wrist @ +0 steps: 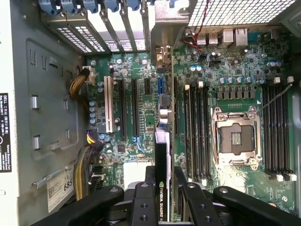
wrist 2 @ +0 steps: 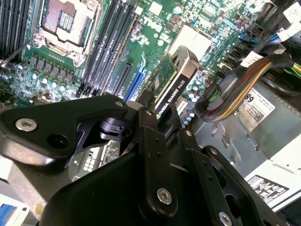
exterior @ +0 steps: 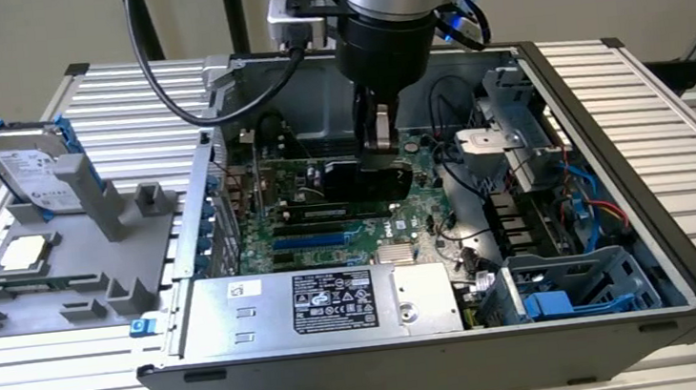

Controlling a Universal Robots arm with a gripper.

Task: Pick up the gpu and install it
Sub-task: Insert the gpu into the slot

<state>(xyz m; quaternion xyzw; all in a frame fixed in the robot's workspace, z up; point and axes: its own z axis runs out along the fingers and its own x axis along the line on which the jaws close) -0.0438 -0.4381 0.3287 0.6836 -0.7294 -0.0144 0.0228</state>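
My gripper [exterior: 380, 153] reaches down into the open computer case [exterior: 610, 256] and is shut on the gpu [exterior: 364, 184], a thin card with a black cover. It holds the card upright, edge down, over the green motherboard [exterior: 327, 240] and close above the long expansion slots [wrist: 135, 108]. In both wrist views the gpu [wrist 2: 178, 75] [wrist: 162, 155] sticks out from between the black fingers [wrist: 143, 197]. In the second wrist view its green board face shows beside the black cover. Whether its lower edge touches a slot cannot be told.
The empty CPU socket [wrist: 233, 139] and memory slots [wrist: 197, 127] lie beside the card. Cable bundles [wrist 2: 235, 94] and the power supply [exterior: 320, 303] crowd the case. Outside it, at the exterior view's left, a grey holder [exterior: 62, 280] carries a silver hard drive [exterior: 32, 163] and a CPU chip [exterior: 24, 251].
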